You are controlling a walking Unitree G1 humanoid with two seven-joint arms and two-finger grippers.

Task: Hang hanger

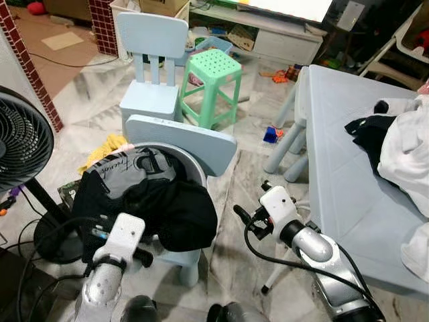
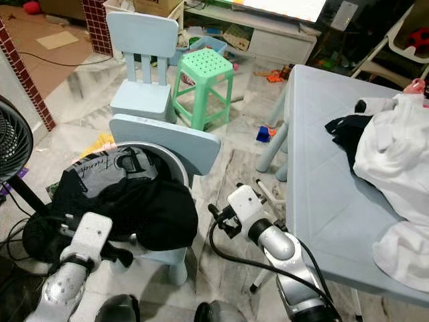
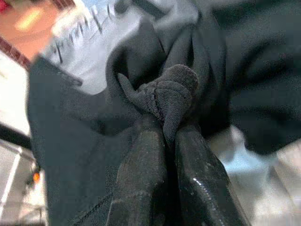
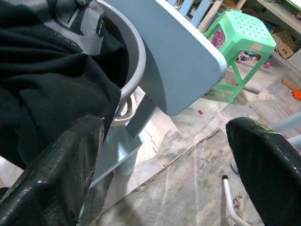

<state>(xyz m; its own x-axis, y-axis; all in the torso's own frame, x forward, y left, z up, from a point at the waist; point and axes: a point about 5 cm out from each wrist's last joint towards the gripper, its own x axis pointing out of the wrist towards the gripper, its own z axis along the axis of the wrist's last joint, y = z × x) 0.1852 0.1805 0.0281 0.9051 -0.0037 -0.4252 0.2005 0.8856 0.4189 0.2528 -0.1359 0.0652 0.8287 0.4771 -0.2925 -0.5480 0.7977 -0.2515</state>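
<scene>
A pile of black clothes [image 1: 167, 208] fills a grey basin [image 1: 191, 161] that stands on a small light blue chair [image 1: 181, 137] in front of me. My left gripper [image 3: 169, 129] is at the pile's near edge, shut on a bunched fold of the black cloth [image 3: 171, 92]. My right gripper [image 4: 164, 155] hangs open over the floor just right of the chair, its fingers [image 4: 56, 174] wide apart with nothing between them. A thin white rod [image 4: 230, 197] lies on the floor under the right arm; I cannot tell what it is.
A light blue table [image 1: 342, 168] at the right carries white clothes [image 1: 409, 154] and a black garment [image 1: 369, 131]. A green stool [image 1: 211, 67] and a second blue chair [image 1: 151, 40] stand behind. A black fan [image 1: 20, 141] is at the left, with cables on the floor.
</scene>
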